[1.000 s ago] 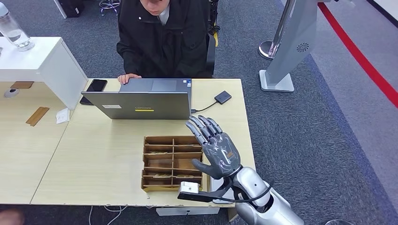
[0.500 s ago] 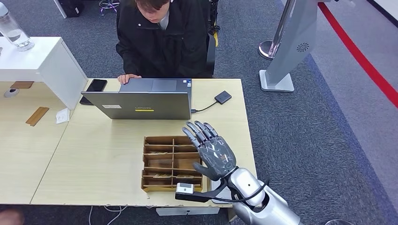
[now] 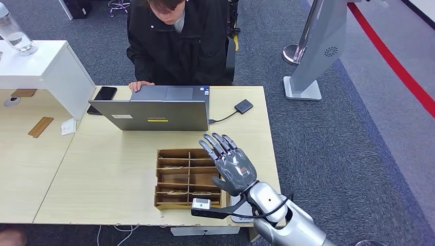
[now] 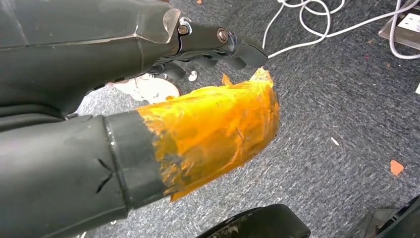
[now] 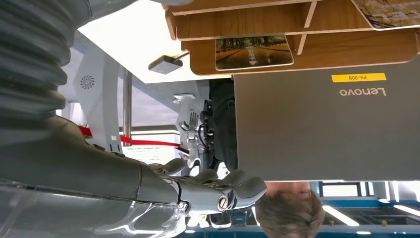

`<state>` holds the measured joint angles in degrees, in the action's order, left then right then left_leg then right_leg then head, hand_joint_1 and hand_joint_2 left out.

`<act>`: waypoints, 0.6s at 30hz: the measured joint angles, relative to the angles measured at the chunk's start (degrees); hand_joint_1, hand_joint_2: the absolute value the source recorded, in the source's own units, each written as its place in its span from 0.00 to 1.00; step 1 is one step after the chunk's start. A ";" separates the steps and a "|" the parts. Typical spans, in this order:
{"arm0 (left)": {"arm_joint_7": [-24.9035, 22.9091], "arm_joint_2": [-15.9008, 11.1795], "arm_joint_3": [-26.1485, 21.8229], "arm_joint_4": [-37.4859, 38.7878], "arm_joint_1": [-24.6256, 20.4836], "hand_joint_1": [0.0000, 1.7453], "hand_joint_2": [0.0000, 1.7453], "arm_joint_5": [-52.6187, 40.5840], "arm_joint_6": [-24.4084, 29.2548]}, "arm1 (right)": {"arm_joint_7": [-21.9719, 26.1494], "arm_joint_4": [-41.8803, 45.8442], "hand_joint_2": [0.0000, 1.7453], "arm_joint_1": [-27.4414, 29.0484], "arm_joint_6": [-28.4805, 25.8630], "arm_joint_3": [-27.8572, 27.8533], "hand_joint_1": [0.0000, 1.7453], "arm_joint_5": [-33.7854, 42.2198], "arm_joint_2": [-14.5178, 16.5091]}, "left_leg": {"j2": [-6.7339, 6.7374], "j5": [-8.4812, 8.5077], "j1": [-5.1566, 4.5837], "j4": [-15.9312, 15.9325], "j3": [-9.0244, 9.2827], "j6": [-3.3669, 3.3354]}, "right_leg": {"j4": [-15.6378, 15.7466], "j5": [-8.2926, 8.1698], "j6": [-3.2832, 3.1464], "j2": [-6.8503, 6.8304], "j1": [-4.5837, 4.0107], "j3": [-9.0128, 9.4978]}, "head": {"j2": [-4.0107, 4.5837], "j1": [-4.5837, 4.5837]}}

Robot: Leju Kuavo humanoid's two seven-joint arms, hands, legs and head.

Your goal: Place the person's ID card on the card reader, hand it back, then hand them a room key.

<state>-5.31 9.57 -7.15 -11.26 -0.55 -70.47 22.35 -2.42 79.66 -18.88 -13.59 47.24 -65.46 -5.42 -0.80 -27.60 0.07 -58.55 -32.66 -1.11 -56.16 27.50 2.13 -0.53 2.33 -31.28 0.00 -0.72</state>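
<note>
Right hand: the right hand [image 3: 233, 165] hovers above the desk beside the right edge of the wooden organiser, fingers spread apart and extended toward the laptop, holding nothing; in the right wrist view the fingers [image 5: 233, 188] are loosely extended with nothing between them
Left hand: the left hand [image 4: 198, 49] hangs over grey carpet; its thumb is wrapped in orange tape [image 4: 218, 129]; dark fingers curl slightly above it; whether they close together I cannot tell; nothing shows in its grasp
Card reader: the small black card reader [image 3: 243, 106] lies flat at the far right of the desk, joined by a cable to the laptop's side; its top is bare; it sits well apart from the right hand
Room keys: the wooden organiser [image 3: 188, 178] sits on the near part of the desk, with cards lying in several compartments; one printed key card [image 5: 253, 51] shows in a slot in the right wrist view
ID card: I cannot tell where it is
Person: a person in a black jacket [image 3: 177, 43] sits behind the desk, one hand [image 3: 140, 85] resting at the laptop's far edge
Laptop: the grey Lenovo laptop [image 3: 156, 114] stands open, lid back toward the robot, yellow sticker on it
Other things: a black phone [image 3: 102, 96] lies left of the laptop; a water bottle [image 3: 15, 33] stands on the white shelf [image 3: 48, 64]; light wooden desk [image 3: 102, 169]
</note>
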 joint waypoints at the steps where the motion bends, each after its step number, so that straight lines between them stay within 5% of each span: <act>1: 0.02 0.00 0.00 0.00 -0.01 0.00 0.00 -0.01 -0.02 | -0.04 -0.11 1.00 -0.06 0.01 0.04 0.17 0.00 0.01 | 0.00 0.00 0.00 0.00 0.00 0.00 | 0.00 0.00 0.00 0.00 0.00 0.00 | 0.00 0.00; 6: 0.71 -0.08 0.00 0.00 -0.03 0.00 0.00 -0.03 -0.08 | -0.57 -0.60 1.00 -0.41 0.30 0.32 0.32 0.00 0.19 | 0.00 0.00 0.00 0.00 0.00 0.00 | 0.00 0.00 0.00 0.00 0.00 0.00 | 0.00 0.00; 18: 0.96 -0.24 0.00 0.00 -0.03 0.00 0.00 -0.58 -0.29 | -1.13 -1.37 1.00 -1.47 1.00 0.43 0.42 0.24 0.87 | 0.00 0.00 0.00 0.00 0.00 0.00 | 0.00 0.00 0.00 0.00 0.00 0.00 | 0.00 0.00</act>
<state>-4.35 9.33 -7.15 -11.26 -0.58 -71.05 22.06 -3.55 78.29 -20.35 -12.59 47.67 -65.22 -4.54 -0.80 -27.60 0.07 -58.55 -32.66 -1.11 -56.17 27.50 2.13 -0.53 2.33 -31.28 0.00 -0.72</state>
